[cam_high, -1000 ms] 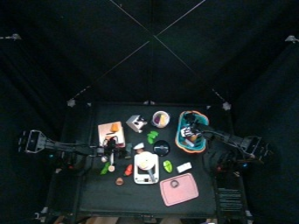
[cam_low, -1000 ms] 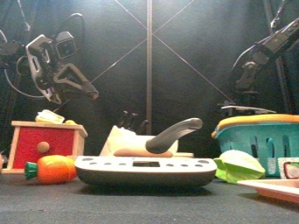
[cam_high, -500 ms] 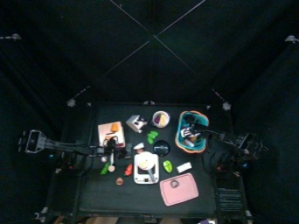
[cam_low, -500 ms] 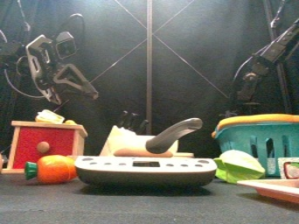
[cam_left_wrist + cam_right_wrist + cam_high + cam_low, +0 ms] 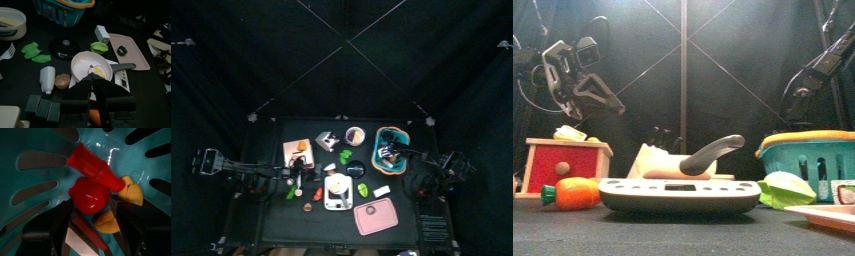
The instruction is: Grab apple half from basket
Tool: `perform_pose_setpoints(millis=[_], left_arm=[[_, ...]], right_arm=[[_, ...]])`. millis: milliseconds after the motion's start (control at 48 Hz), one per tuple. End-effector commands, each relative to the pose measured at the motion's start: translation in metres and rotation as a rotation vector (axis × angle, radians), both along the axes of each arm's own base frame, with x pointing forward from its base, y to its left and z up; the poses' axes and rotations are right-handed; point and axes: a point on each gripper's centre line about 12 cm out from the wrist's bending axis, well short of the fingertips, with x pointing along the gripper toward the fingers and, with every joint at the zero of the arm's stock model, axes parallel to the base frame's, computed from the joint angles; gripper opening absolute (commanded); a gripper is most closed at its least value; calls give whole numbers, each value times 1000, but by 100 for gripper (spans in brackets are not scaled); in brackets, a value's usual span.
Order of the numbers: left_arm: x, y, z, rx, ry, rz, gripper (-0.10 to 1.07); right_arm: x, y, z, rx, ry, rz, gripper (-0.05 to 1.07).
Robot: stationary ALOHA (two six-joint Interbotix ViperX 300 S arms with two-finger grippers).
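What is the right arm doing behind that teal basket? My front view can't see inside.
Observer: The right gripper is down in the basket, jaws open on either side of a red apple half.
Operator: Anything else in there?
Observer: A red bottle lies against the apple, with yellow-orange pieces beside it.
Operator: And the left arm?
Observer: The left gripper hangs facing a white pan with something yellow in it.
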Motion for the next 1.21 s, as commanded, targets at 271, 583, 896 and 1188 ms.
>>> perform_pose_setpoints(millis=[271, 583, 896, 1188], left_arm=[[1, 1, 2, -2, -6, 5, 49], [1, 1, 1, -2, -2, 6, 49], [0, 1, 0, -5, 3, 7, 49], [0, 1, 0, -5, 3, 7, 49]], right_arm=[[3, -5, -9, 1, -4, -1, 91], [3, -7, -19, 14, 28, 10, 90], [6, -10, -7, -18, 3, 15, 76], [4, -10, 33, -98, -77, 2, 70]])
